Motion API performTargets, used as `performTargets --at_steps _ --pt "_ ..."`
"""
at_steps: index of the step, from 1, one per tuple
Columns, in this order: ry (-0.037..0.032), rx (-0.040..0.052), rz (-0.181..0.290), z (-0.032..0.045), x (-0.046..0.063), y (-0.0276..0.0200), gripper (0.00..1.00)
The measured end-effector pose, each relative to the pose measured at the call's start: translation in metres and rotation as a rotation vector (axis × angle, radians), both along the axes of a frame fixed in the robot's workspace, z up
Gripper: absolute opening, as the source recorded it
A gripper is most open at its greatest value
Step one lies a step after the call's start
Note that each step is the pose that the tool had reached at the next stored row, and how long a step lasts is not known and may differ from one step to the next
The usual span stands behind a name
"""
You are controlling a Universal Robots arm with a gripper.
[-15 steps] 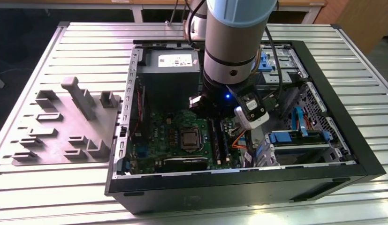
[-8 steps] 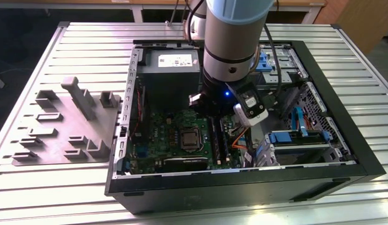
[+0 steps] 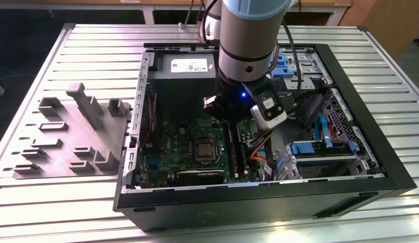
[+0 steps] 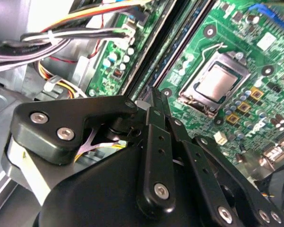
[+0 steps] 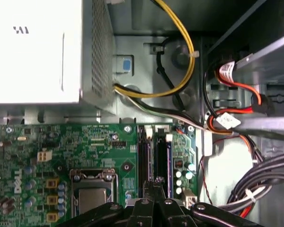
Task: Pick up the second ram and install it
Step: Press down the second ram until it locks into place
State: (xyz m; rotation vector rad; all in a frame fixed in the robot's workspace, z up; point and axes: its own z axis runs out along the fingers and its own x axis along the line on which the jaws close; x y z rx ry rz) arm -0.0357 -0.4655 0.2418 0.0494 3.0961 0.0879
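Hovering tool [image 5: 154,182] pressed shut, apparently touching seated second ram [image 5: 162,161]

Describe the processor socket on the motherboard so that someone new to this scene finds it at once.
Look inside the open black computer case lying on the ribbed metal table, at the green motherboard on its floor. Near the board's middle, beside two long black slots, sits the processor socket: the one square silver plate in a metal frame, unlike its long, narrow neighbours.
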Motion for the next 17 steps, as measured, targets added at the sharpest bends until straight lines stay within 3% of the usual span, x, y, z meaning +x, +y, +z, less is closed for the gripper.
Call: performTargets --at_steps 6,13,17 --pt "0.0000 0.0000 0.000 -0.0001 0.001 0.0031 0.10" --pt "-0.0001 0.0001 0.000 -0.0007 0.001 0.0141 0.10" --pt "0.0000 0.0000 0.000 -0.0012 0.001 0.0163 0.10"
